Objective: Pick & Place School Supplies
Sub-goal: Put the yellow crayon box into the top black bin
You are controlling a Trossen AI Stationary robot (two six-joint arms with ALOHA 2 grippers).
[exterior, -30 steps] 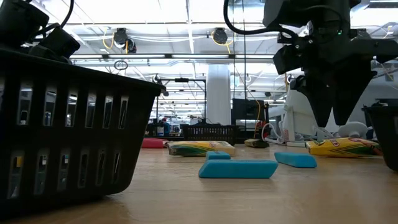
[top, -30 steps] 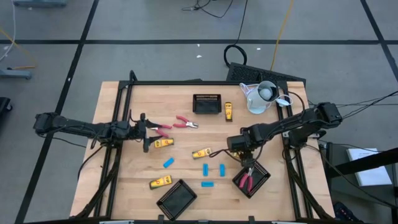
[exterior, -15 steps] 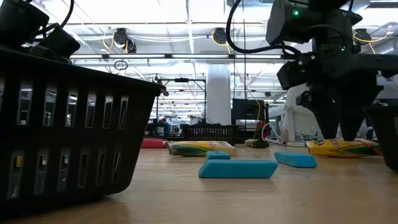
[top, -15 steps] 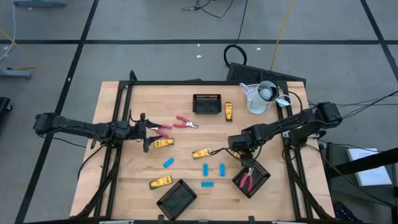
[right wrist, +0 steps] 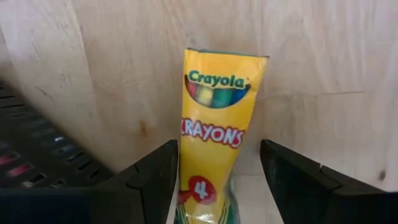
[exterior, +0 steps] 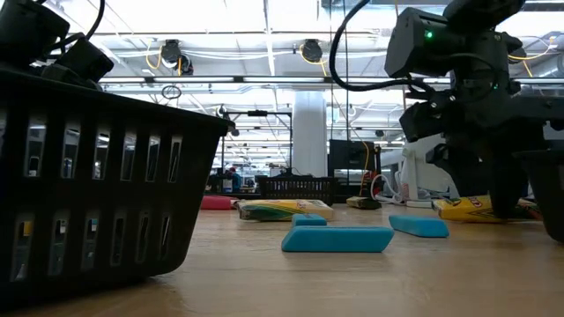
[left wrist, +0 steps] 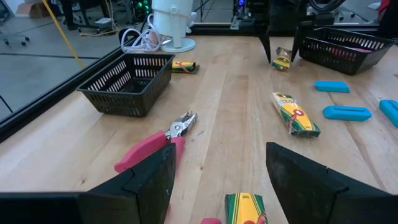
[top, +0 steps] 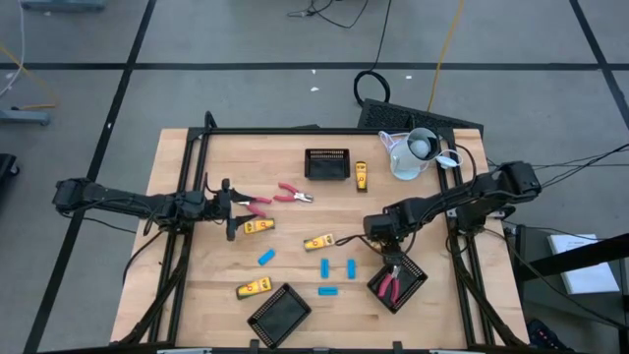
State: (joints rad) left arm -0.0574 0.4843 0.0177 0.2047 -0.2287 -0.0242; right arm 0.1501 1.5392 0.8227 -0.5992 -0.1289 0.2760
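The yellow oblong crayon box (right wrist: 214, 134) lies flat on the wooden counter (top: 197, 285) beside a black mesh tray (top: 397, 281). The right gripper (top: 372, 236) straddles it, fingers (right wrist: 298, 180) spread, not gripping. Only the right wrist view shows the "Crayola Crayons" print – the high view shows the left gripper (top: 236, 207) open near pink-handled pliers (top: 292, 193)

Legible text, right wrist view: yellow crayon box (right wrist: 214, 134) lying on the wooden table (right wrist: 323, 56) reads "Crayola" in green script across the top, "CRAYONS" in red capitals on the middle, and the numeral "4" in a red disc lower down. Box sits between the right gripper's (right wrist: 217, 186) two dark fingers

Left wrist view: the other yellow boxes (left wrist: 295, 114) carry printing, too small to read. Nothing readable in the high or low views
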